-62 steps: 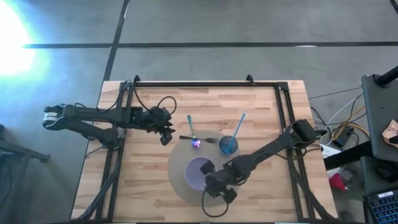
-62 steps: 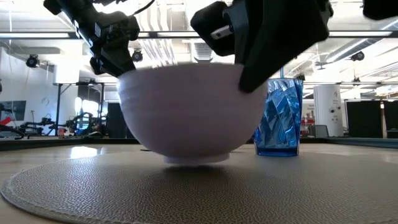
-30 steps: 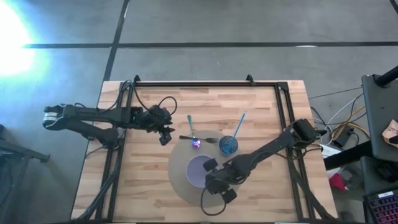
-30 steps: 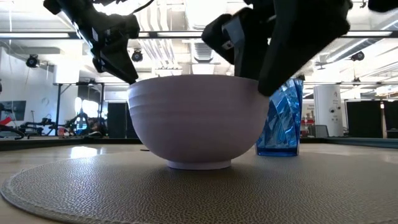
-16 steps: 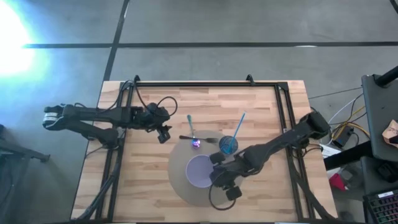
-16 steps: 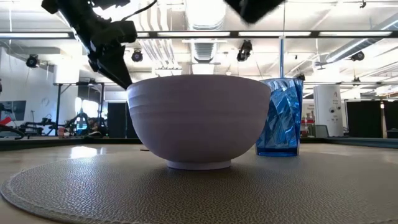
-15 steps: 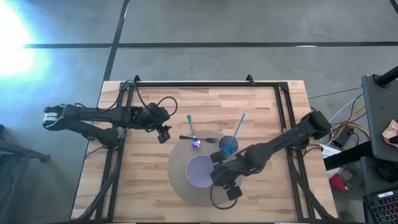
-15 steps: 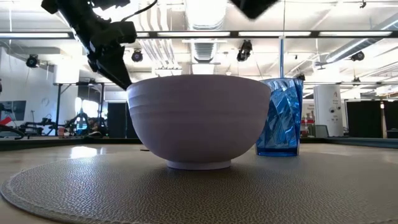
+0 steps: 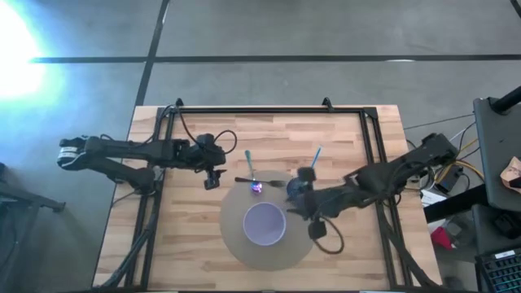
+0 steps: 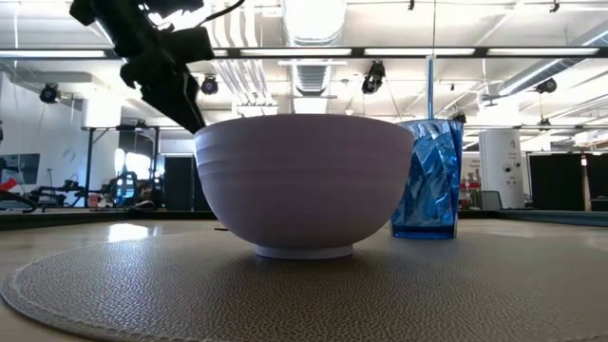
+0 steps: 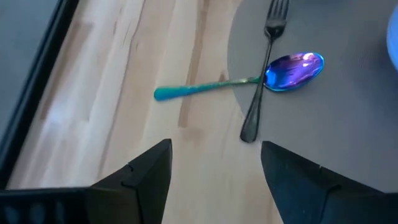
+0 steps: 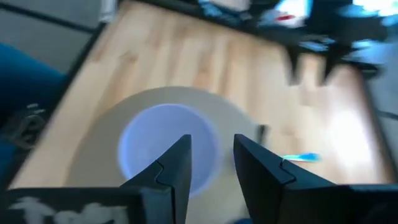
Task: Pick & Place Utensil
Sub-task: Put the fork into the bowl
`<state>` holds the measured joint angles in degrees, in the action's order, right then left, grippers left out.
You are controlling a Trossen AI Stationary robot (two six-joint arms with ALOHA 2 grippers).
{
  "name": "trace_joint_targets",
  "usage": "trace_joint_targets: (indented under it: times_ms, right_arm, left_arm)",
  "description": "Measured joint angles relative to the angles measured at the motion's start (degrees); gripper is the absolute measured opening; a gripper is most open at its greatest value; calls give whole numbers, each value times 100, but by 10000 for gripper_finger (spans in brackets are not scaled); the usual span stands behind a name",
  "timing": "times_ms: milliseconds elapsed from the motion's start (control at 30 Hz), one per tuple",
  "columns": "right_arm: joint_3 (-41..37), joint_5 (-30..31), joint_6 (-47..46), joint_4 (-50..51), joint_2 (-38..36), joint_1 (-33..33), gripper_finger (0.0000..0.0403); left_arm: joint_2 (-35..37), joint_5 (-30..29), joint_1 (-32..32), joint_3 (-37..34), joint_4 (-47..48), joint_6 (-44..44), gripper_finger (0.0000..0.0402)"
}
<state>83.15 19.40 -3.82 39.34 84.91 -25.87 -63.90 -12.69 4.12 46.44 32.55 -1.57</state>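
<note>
A spoon with a teal handle and a shiny purple bowl [image 11: 292, 70] lies across a dark fork [image 11: 263, 68] at the far edge of the round grey mat [image 9: 236, 236]. My left gripper [image 11: 214, 180] hovers open just left of them [image 9: 213, 177], touching nothing. A lilac bowl [image 9: 264, 224] rests on its foot in the middle of the mat. My right gripper [image 9: 303, 198] hangs open above the mat's right side, pointing toward the bowl [image 12: 168, 152], with nothing between its fingers. It is out of the low view.
A blue faceted cup [image 10: 427, 180] stands at the mat's far right, partly under my right arm, with a blue-handled utensil [image 9: 316, 155] upright in it. A black frame [image 9: 269, 108] runs along the table's far and side edges. Bare wood lies to the near left.
My right gripper has risen away from the bowl's right rim and drawn back toward the table's right and far edges, leaving the low view. The bowl, tilted before, now sits level on the mat.
</note>
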Motion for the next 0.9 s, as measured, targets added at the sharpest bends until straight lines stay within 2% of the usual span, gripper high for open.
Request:
trace_joint_targets:
  times_ms: [167,300,433,667,900]
  right_arm:
    - [0,995,-3,285,-388,2,107]
    - [-2,1356,-11,479,-555,20,102]
    - [-2,1381,-1,506,-635,66,98]
    - [-5,1378,186,572,-596,192,89]
    - [-13,1377,115,733,-506,317,84]
  left_arm:
    - [-238,6,0,-1,-478,-935,238]
    - [-474,13,30,8,-753,-1693,238]
    - [-727,312,122,94,-785,-2084,238]
    - [-1279,1092,249,139,-1336,-2106,238]
    - [-2010,1116,254,471,-1294,-2262,236]
